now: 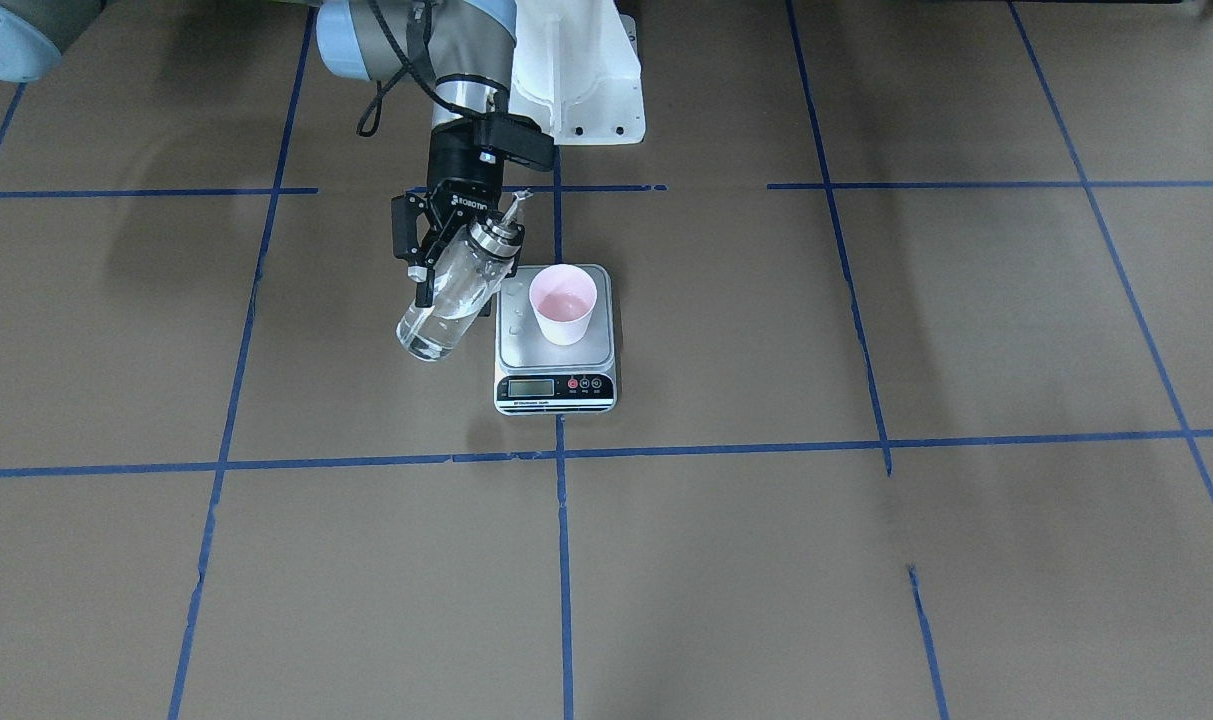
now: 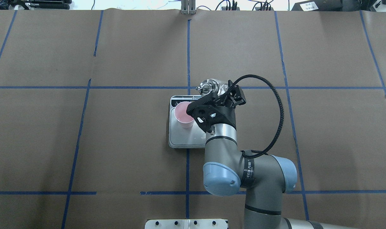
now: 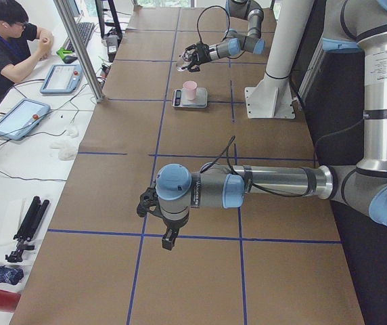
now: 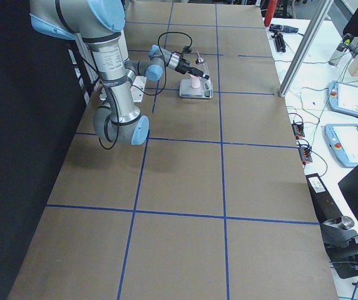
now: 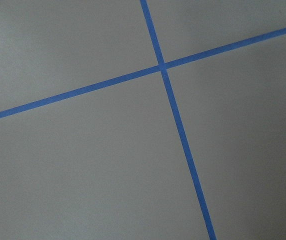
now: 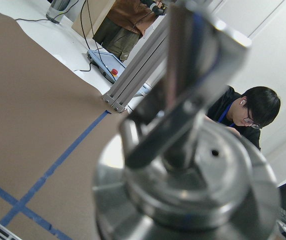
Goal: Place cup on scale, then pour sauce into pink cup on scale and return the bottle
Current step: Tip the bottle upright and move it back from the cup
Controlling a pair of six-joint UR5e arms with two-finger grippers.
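**Right gripper.** The right gripper (image 1: 454,290) is closed around the body of the bottle (image 1: 441,322), one finger on each side of the glass. The bottle is held clear of the table (image 1: 866,560) and tilted. Its silver pourer cap (image 1: 498,238) is the end nearer the cup, and its base angles away from the scale. The sauce (image 1: 421,342), clear and colourless, sits in the base end. The right wrist view shows the cap close up, blurred.

**Cup and scale.** The cup (image 1: 563,305) stands upright on the platform of the scale (image 1: 556,387), just beside the bottle. The front-facing view shows the spout off to one side of the cup's rim. Whether the cup contains liquid cannot be determined.

**Left gripper.** The left gripper (image 3: 168,239) hangs over bare table, well apart from the scale. Its opening cannot be determined. The left wrist view shows only two crossing lines of blue tape (image 5: 178,135).

**Surroundings.** A person (image 3: 1,47) sits at a bench beyond the table edge.
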